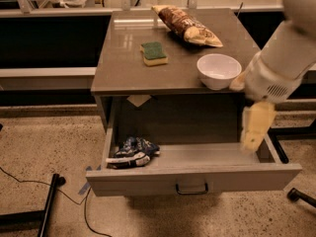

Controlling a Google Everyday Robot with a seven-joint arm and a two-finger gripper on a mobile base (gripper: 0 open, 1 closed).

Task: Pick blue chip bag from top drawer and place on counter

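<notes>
The blue chip bag (132, 152) lies crumpled in the left end of the open top drawer (192, 177), which is pulled out with its dark handle (191, 187) at the front centre. The counter (123, 68) is the glossy grey-brown top above it. My gripper (256, 126) hangs at the end of the white arm over the drawer's right end, far to the right of the bag, pointing down.
On the counter stand a white bowl (218, 70) at the front right, a green-and-yellow sponge (154, 53) in the middle and a brown-and-yellow chip bag (185, 25) at the back. Black stand legs (47, 209) and a cable lie on the floor at left.
</notes>
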